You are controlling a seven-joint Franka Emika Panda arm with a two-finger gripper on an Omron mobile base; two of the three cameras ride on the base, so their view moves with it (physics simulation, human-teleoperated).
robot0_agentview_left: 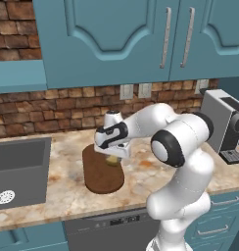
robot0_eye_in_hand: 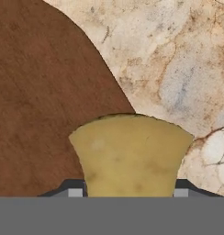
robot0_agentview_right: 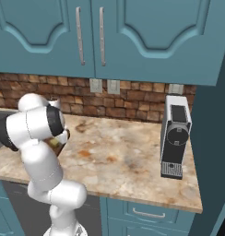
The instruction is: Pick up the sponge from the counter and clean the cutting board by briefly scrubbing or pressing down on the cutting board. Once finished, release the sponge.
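The fingers [robot0_eye_in_hand: 128, 193] are gripping the sponge [robot0_eye_in_hand: 131, 153], one dark tip pressing in at each pinched side of the yellow-olive block in the hand view. There the sponge is hanging over the edge of the cutting board [robot0_eye_in_hand: 45, 101], with brown wood showing past one side of it and the marbled stone of the surface [robot0_eye_in_hand: 178, 69] past the other; whether it is touching the wood or stone beneath cannot be told.

In the left base view the white arm is reaching forward and to the left over the surface [robot0_agentview_left: 155, 174], with its hand bending down over the far right part of the cutting board [robot0_agentview_left: 102, 174]. A sliver of the sponge [robot0_agentview_left: 112, 160] is peeking out yellowish under the hand, right at the board's right edge. The board is lying flat on the stone, its long axis running away from the robot, near the grey sink basin [robot0_agentview_left: 18, 171] to its left. A coffee machine [robot0_agentview_left: 227, 122] is standing well apart at the far right, against the brick wall under the teal cabinets.

In the right base view the arm's elbow is covering most of the hand, and the coffee machine [robot0_agentview_right: 175, 136] is standing on the surface [robot0_agentview_right: 119, 156] to the right.
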